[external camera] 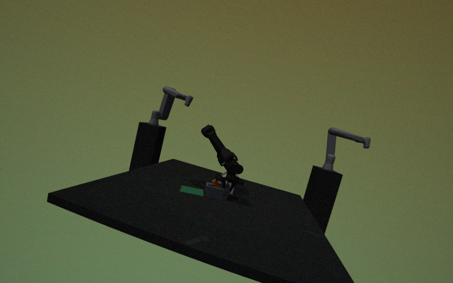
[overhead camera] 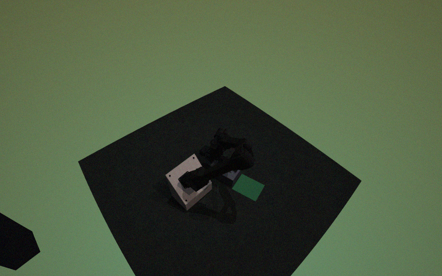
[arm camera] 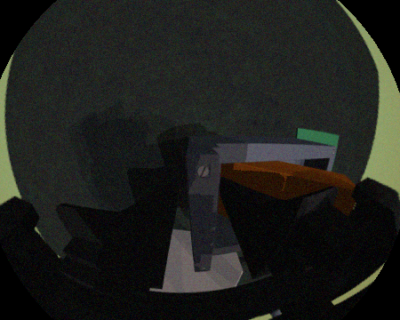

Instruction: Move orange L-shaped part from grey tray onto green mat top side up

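Observation:
The orange part (external camera: 216,182) (arm camera: 267,171) is tipped steeply in the grey tray (overhead camera: 231,176) (external camera: 214,192) (arm camera: 276,152). Its end toward the green mat (overhead camera: 248,187) (external camera: 191,190) (arm camera: 317,136) stands up above the rim, and its other end is down in the pocket. My gripper (external camera: 227,188) (arm camera: 198,183) is partly open with the tray's end wall between its fingers, not gripped. One finger reaches down over the low end of the part, and the other is outside the tray's end wall. The finger hides the contact in the wrist view. In the top view my arm hides the part. The mat is bare.
A pale block (overhead camera: 181,168) (arm camera: 178,262) under my arm's base stands close beside the tray. Two grey arms (external camera: 166,103) (external camera: 331,146) stand on dark pedestals beyond the black table (overhead camera: 284,212) (external camera: 150,218).

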Robot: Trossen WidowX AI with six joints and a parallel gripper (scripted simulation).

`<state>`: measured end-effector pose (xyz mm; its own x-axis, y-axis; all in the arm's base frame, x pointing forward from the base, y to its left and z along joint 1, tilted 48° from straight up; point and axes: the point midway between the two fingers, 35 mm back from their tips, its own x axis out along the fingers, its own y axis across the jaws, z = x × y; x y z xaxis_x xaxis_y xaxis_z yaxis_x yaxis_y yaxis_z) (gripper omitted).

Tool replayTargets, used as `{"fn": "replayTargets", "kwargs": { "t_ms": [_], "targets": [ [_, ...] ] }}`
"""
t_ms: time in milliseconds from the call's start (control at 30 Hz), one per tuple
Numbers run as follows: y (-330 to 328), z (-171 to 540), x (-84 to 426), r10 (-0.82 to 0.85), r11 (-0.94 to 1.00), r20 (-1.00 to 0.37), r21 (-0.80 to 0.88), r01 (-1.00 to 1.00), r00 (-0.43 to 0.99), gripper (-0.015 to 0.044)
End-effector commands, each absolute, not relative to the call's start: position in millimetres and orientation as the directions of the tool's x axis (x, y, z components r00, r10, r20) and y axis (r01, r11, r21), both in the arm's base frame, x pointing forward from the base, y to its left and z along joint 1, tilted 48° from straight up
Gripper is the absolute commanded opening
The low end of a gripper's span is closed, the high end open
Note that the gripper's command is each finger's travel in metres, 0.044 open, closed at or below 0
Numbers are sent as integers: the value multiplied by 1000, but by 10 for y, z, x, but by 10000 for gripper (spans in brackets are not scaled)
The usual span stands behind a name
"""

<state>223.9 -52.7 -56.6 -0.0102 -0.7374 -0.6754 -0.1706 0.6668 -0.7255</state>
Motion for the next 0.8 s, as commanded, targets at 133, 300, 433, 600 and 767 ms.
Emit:
{"fn": "replayTargets", "kwargs": {
  "t_ms": [133, 300, 433, 600, 767],
  "targets": [
    [-387, -562, 2203, -742, 663, -671, -729, -172, -17, 180],
    [-214, -403, 2249, -738, 667, -675, -725, -173, -16, 180],
    [143, 7, 2264, -737, 668, -676, -724, -173, -17, 180],
    [258, 168, 2243, -739, 665, -673, -726, -172, -18, 180],
    [258, 168, 2243, -739, 665, -673, -726, -172, -18, 180]
  ]
}}
